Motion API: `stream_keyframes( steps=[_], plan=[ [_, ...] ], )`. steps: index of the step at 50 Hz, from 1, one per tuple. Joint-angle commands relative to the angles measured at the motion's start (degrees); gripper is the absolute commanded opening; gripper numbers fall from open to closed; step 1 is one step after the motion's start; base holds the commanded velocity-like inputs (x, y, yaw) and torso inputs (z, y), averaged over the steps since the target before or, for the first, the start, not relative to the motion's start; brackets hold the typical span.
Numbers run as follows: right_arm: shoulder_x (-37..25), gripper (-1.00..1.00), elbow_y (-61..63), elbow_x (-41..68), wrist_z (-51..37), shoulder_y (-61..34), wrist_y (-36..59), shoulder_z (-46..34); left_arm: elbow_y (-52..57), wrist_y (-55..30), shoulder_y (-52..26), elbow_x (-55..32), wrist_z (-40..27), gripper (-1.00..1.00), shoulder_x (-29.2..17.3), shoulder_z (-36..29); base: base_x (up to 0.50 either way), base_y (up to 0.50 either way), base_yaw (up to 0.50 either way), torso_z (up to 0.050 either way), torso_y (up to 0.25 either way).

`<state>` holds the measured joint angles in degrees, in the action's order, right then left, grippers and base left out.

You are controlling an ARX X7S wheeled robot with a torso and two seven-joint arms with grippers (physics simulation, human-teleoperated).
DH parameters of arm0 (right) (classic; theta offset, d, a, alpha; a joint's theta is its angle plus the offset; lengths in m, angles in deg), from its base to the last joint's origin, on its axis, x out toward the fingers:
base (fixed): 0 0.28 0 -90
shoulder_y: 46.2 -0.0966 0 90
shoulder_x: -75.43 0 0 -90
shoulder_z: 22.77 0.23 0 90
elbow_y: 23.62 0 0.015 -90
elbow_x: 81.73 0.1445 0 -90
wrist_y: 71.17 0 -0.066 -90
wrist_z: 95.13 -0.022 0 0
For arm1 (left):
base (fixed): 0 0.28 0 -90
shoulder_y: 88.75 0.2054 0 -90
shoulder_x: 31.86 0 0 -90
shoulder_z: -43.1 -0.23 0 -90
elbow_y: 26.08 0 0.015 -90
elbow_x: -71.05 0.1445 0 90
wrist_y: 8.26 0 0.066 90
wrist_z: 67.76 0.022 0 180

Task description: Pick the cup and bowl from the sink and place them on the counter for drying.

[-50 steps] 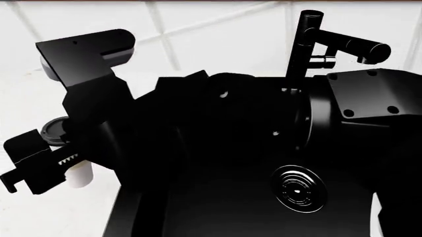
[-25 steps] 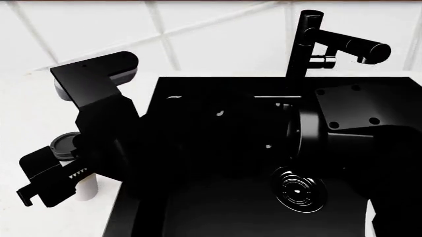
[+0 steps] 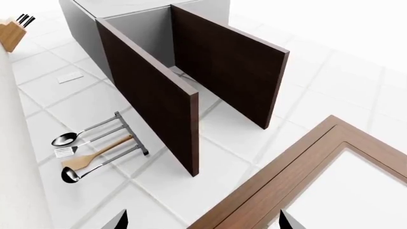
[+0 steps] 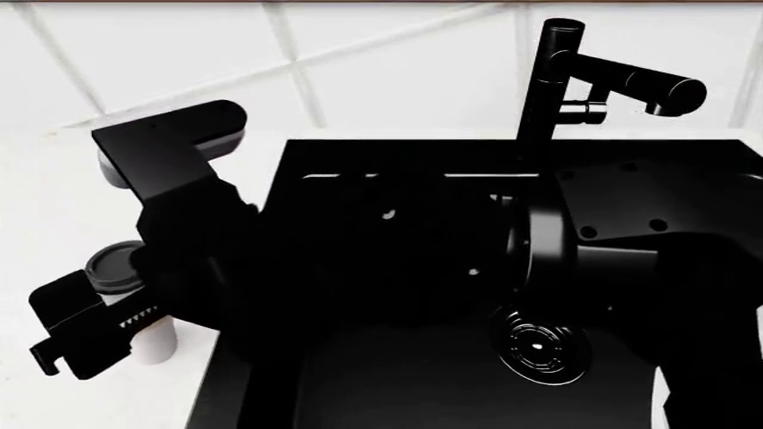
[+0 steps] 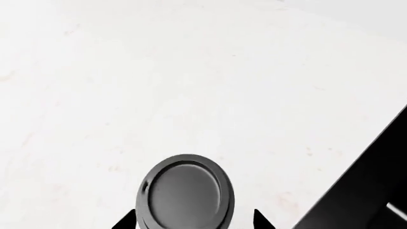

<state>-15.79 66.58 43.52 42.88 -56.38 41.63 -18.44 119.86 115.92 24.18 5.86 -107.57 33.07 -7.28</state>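
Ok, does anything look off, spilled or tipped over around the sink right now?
Nothing stands out. The cup is upright with its lid on, over the counter beside the sink, with no spill. The bowl isn't visible.

Right arm reaches across to the left, its end effector (image 5: 191,220) pointing down.

A claw (image 4: 113,326) grips the white, black-lidded cup (image 4: 131,308) upright over the white bench (image 4: 71,197), beside the black sink (image 4: 394,375).
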Motion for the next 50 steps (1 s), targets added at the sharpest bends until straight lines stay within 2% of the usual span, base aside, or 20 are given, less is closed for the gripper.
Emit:
stream_keyframes(
  steps=[1,36,50],
  plan=[
    [0.0,1.0,0.9,0.5,0.3,-1.4,0.6,0.3,0.0,0.0,0.0,0.0,-0.1,1.0,-0.1,-0.1,0.0,0.0,0.0,0.0,0.0],
    [-3.6,1.0,5.6,4.0,-3.3,-8.8,0.0,5.8,0.1,0.1,-0.2,0.3,-0.1,1.0,-0.4,-0.4,0.0,0.0,0.0,0.0,0.0],
    [-8.1,1.0,11.7,7.3,-10.1,-16.8,-0.3,11.1,0.4,-0.4,-0.5,1.0,-0.9,1.0,-0.9,-0.7,0.0,0.0,0.0,0.0,0.0]
  ],
)
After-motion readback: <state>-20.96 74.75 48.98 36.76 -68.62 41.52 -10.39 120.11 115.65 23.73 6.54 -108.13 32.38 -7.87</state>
